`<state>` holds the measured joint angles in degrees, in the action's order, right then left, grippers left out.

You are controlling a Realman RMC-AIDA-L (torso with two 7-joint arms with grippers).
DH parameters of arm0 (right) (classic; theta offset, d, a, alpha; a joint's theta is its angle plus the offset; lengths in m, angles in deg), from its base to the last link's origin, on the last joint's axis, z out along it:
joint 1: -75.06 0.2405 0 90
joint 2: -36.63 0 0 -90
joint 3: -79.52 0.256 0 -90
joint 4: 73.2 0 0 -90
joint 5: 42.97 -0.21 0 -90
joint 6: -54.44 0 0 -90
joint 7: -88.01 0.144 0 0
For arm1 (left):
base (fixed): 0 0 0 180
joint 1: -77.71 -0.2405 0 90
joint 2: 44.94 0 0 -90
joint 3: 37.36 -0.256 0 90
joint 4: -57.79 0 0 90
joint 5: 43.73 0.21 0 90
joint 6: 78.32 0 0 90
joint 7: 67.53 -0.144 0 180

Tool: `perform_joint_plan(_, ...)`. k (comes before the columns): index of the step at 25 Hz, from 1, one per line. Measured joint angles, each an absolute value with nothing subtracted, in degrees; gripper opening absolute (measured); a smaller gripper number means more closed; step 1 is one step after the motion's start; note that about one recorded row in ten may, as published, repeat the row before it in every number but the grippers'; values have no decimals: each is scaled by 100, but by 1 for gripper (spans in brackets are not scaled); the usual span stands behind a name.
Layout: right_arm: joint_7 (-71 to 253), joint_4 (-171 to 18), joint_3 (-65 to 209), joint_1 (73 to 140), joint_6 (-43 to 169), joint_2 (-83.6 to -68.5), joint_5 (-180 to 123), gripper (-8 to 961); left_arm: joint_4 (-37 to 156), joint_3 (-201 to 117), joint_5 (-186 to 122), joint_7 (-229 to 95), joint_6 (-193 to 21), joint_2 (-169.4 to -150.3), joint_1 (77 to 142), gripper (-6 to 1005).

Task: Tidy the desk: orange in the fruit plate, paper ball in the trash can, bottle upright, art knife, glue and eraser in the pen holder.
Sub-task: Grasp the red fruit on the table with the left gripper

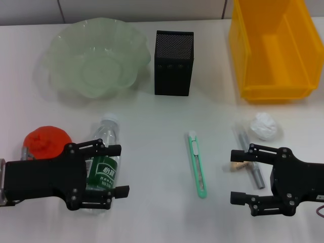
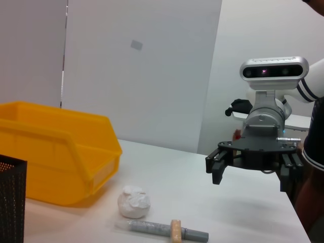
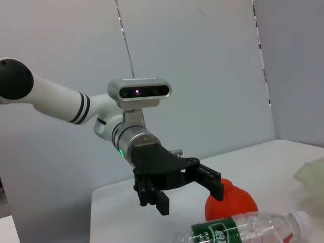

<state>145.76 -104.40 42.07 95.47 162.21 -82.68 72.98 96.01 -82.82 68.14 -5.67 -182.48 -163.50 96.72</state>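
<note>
Green-labelled clear plastic bottle [image 1: 105,161]: lying on its side at 8 o'clock on the white desk [image 1: 152,126], white cap toward the far edge.
Left gripper [image 1: 117,169]: black fingers spread wide, one on each side of the bottle's labelled middle; whether they touch it I cannot tell.
Round orange fruit [image 1: 47,142]: at 9 o'clock, just beside the bottle and the left gripper.
Pale green translucent wavy-rimmed fruit plate [image 1: 66,43]: at 11 o'clock.
Black mesh square pen holder [image 1: 173,63]: at 12 o'clock, upright.
Yellow plastic bin [image 1: 243,48]: at 1 o'clock.
Mint-green slim art knife [image 1: 197,163]: at 6 o'clock, lying flat between the two grippers.
Crumpled white paper ball [image 1: 264,125]: at 3 o'clock, just beside the grey glue stick [image 1: 248,154].
Small tan eraser [image 1: 238,165]: touching the glue stick.
Right gripper [image 1: 238,175]: at 4 o'clock, fingers wide apart, holding nothing, beside the glue stick.
</note>
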Motion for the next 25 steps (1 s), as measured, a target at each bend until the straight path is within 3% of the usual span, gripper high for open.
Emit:
perform_joint_plan(9,14575,-10415,4213,9532,16190,-8289,7278,829,9641,-8050,6739,-669,-18253,-16350,9598,839)
perform_joint_plan(15,14559,-10292,4228,9526,16010,-8284,7229,829,9241,-6192,6534,-1547,-18174,-16338,9275,827)
perform_joint_plan(25,14558,-10202,4226,9587,15866,-8285,7178,828,8719,-5857,6939,-1706,-16867,-16337,9137,808)
